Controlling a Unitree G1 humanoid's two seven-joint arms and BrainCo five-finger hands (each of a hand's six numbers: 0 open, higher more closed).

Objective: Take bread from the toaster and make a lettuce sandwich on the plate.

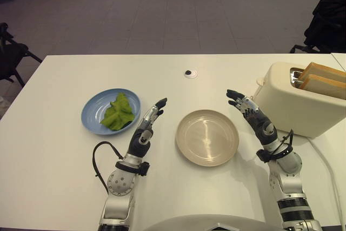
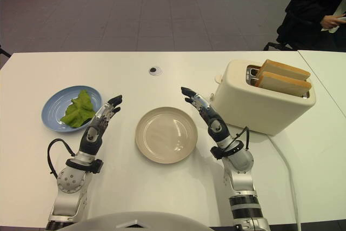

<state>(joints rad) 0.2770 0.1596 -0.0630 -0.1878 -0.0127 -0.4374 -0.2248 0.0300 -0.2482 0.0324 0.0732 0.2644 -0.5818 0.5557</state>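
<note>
Just right of the right robot hand (image 2: 208, 117), toaster (image 2: 254, 106); bread (image 2: 284, 79) inside.

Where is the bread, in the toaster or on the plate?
In the toaster. Two bread slices stick up out of its slots, and the beige plate is bare.
</note>
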